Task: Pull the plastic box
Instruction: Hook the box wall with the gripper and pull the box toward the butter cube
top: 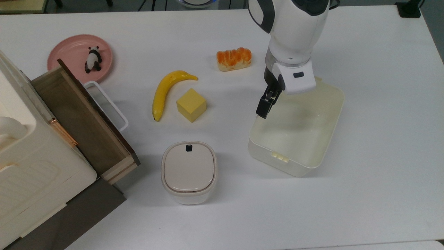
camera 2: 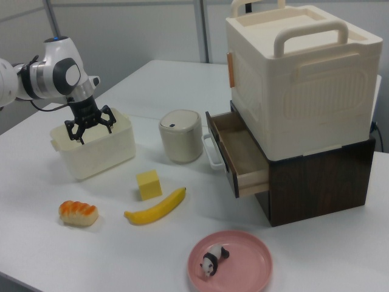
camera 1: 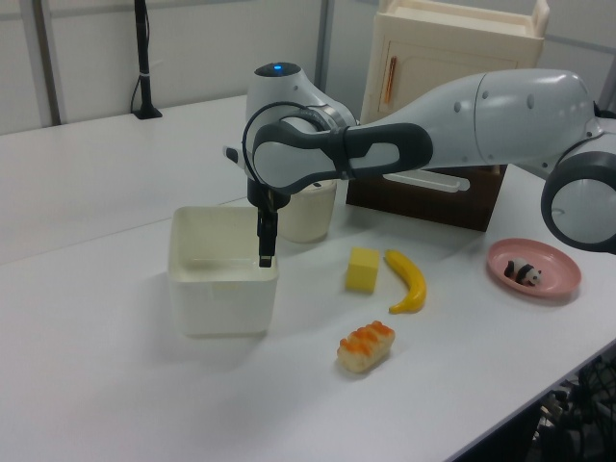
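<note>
The plastic box (top: pixel 301 130) is a cream-white lidless tub standing empty on the white table, right of centre in the top view; it also shows in the left view (camera 1: pixel 221 300) and the right view (camera 2: pixel 100 152). My gripper (top: pixel 262 110) points down at the box's long wall on the top view's left, its tips at rim height just inside that wall (camera 1: pixel 265 252). In the right view the gripper (camera 2: pixel 91 132) stands open, fingers spread along the wall, holding nothing.
On the top view's left of the box lie a yellow cube (top: pixel 191 104), a banana (top: pixel 166 92) and a bread loaf (top: pixel 234 59). A white lidded bin (top: pixel 189 172) stands nearer. A cabinet with an open wooden drawer (top: pixel 83 118) and a pink plate (top: pixel 66 48) with a panda figure sit far left.
</note>
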`<state>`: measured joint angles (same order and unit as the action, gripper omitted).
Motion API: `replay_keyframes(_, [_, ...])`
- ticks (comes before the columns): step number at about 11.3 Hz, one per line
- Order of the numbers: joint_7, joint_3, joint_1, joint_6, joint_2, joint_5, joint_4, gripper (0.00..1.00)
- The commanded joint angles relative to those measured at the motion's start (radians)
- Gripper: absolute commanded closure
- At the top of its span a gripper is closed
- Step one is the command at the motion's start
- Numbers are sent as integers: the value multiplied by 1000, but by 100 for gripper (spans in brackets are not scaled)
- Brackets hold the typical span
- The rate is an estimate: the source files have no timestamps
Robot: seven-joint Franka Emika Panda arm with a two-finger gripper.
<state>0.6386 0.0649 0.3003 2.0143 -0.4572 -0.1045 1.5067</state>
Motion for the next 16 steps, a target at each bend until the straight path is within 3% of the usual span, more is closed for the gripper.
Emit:
replay_keyframes(1, [-48, -34, 33, -5, 49, -18, 59, 0])
replay_keyframes(10, [-34, -56, 20, -3, 155, -21, 176, 0])
replay_keyframes(16, [-17, -80, 13, -5, 175, -37, 233, 0])
